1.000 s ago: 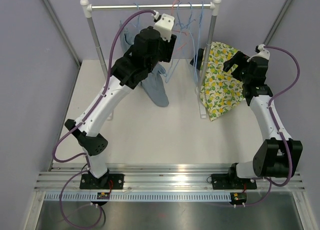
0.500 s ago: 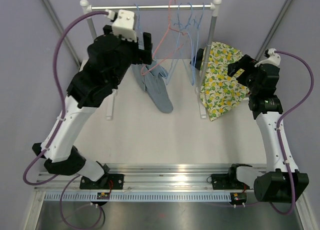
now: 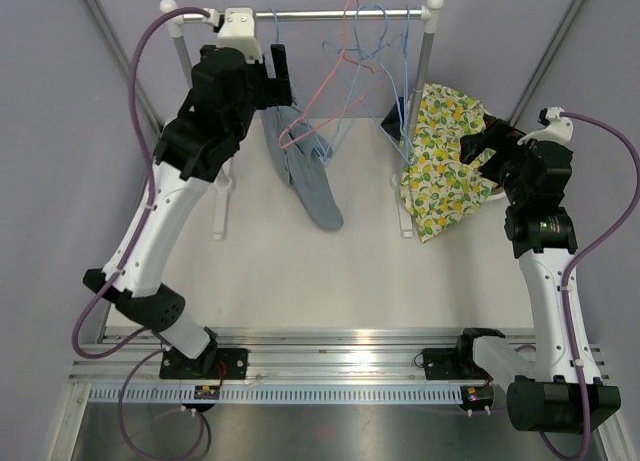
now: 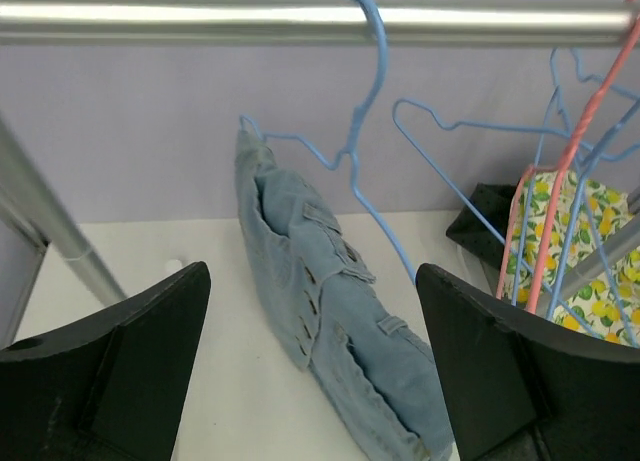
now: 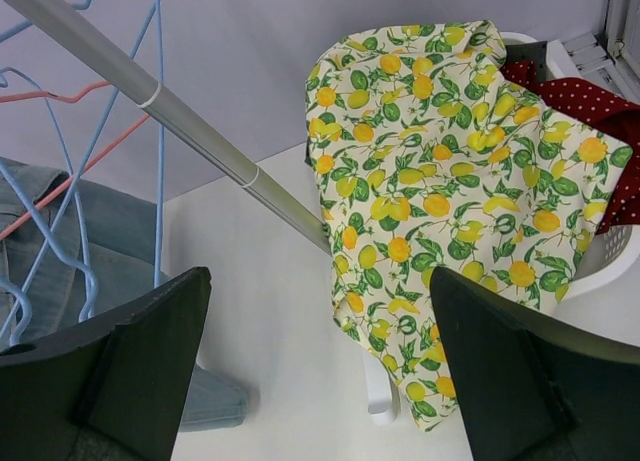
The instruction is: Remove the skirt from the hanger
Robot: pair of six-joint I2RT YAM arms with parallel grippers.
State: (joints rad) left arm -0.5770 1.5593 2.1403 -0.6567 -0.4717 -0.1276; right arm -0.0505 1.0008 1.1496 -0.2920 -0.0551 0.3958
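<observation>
The light blue denim skirt hangs from a blue wire hanger on the metal rail, and its lower end droops onto the white table. In the left wrist view the skirt is caught on the left tip of the hanger. My left gripper is open and empty, up near the rail, just left of the skirt's top, with the skirt between its fingers in its own view. My right gripper is open and empty beside the lemon-print cloth.
Several empty blue hangers and a pink one hang on the rail to the right of the skirt. The rack's right post stands by a white basket holding the lemon-print cloth and a red dotted cloth.
My left arm has swung left and up toward the rail's left end, off the skirt. My right arm has drawn back to the right. The skirt still hangs on its hanger.
</observation>
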